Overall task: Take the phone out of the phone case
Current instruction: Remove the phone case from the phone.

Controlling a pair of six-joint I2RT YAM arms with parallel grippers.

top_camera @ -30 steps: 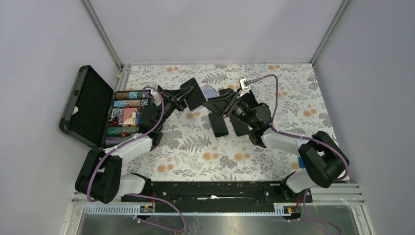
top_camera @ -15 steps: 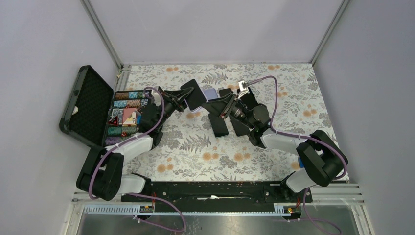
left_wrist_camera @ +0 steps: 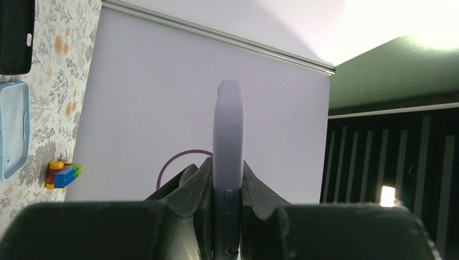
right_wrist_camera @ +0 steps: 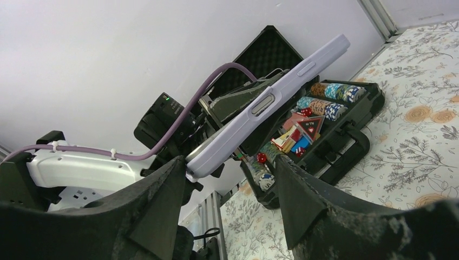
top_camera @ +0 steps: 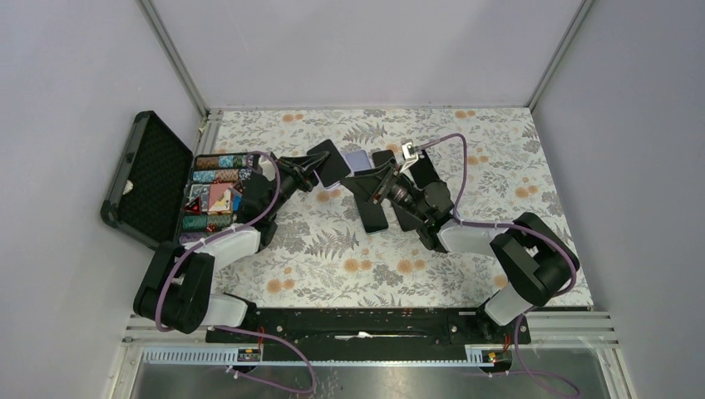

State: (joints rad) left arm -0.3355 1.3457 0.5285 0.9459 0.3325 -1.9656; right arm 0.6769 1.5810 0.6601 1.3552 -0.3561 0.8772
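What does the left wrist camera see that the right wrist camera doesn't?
Only the left wrist view: a light blue case and small toy bricks on the table, plus the left gripper pinching from close up. Only the right wrist view: the open black case of poker chips, the left arm and the open right gripper. Both: the lilac phone case and the flowered tablecloth.
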